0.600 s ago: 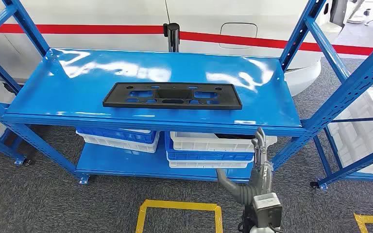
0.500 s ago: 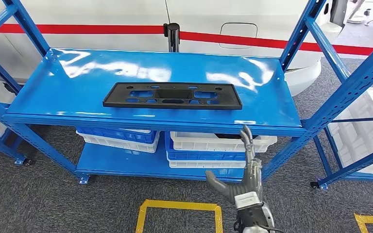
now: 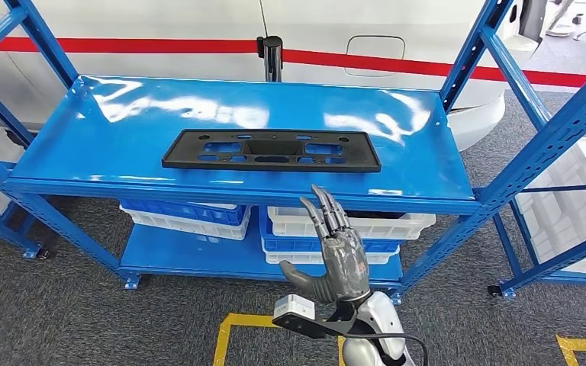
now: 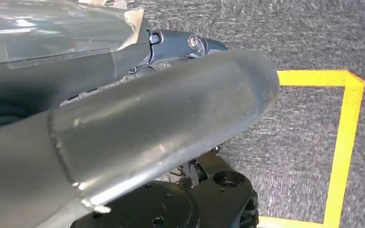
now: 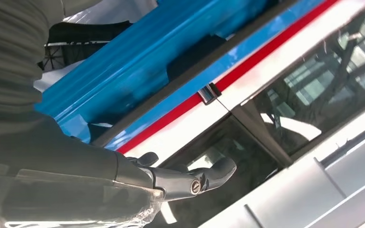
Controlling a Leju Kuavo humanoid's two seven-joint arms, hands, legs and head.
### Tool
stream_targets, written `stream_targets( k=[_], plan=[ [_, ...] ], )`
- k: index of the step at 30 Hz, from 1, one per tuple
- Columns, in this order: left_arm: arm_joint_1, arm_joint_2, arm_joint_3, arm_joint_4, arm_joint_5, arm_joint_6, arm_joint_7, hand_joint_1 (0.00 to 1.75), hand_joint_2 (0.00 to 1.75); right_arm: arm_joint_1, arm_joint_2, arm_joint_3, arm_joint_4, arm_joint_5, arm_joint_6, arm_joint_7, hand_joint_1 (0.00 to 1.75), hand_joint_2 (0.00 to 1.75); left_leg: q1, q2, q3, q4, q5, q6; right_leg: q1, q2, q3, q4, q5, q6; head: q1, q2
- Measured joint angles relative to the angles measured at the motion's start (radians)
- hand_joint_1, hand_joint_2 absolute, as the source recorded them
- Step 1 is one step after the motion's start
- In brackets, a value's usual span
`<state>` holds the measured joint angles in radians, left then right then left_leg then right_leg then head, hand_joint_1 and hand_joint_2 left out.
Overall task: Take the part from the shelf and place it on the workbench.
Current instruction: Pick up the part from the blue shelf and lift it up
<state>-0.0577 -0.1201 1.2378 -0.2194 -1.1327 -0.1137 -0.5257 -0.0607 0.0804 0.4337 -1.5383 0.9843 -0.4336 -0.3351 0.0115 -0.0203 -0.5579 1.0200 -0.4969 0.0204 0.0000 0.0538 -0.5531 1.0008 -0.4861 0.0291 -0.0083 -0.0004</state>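
Head view, part: the flat black rectangular plastic panel with cut-outs lies flat on the top level of the blue metal shelf, near the middle and a little toward the front edge. Nothing touches it.
Head view, right robot hand: your right robot hand is raised in front of the shelf's front edge, below the panel and toward its right end. Its fingers are stretched out and spread, the thumb splayed to the side, and it holds nothing.
Head view, surroundings: white and blue plastic crates sit on the lower level, behind the hand. Yellow floor tape marks a square on the grey carpet.
Left wrist view: you see the left robot hand very close and blurred, hanging above the carpet and yellow tape. You cannot tell how its fingers lie, though nothing shows in its grasp.
Right wrist view: the right hand's thumb and dark fingers reach out with nothing between them; the shelf's blue edge runs beyond.
Progress: you are at the very start. The panel is not yet grasped; reaching, gripping, lifting and carrying it to the table all remain.
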Motion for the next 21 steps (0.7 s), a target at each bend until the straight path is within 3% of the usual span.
stream_targets(
  k=[10, 21],
  plan=[
    [-0.028, 0.004, -0.03, 0.005, -0.022, -0.03, 0.023, 0.0, 0.0, -0.124, 0.009, 0.078, 0.153, 0.271, 0.0, 0.121, 0.0, 1.75, 0.0, 0.0, 0.0, 0.0, 0.0, 0.0, 0.0, 0.0, 0.0, 0.0, 0.0, 0.0, 0.0, 0.0],
    [-0.044, 0.006, -0.036, 0.005, -0.024, -0.041, 0.037, 0.0, 0.0, -0.206, 0.027, 0.134, 0.242, 0.412, 0.001, 0.175, 0.0, 1.75, 0.0, 0.0, -0.001, 0.0, 0.0, 0.0, 0.0, 0.0, 0.0, 0.001, 0.0, 0.0, 0.0, 0.0]
  ],
)
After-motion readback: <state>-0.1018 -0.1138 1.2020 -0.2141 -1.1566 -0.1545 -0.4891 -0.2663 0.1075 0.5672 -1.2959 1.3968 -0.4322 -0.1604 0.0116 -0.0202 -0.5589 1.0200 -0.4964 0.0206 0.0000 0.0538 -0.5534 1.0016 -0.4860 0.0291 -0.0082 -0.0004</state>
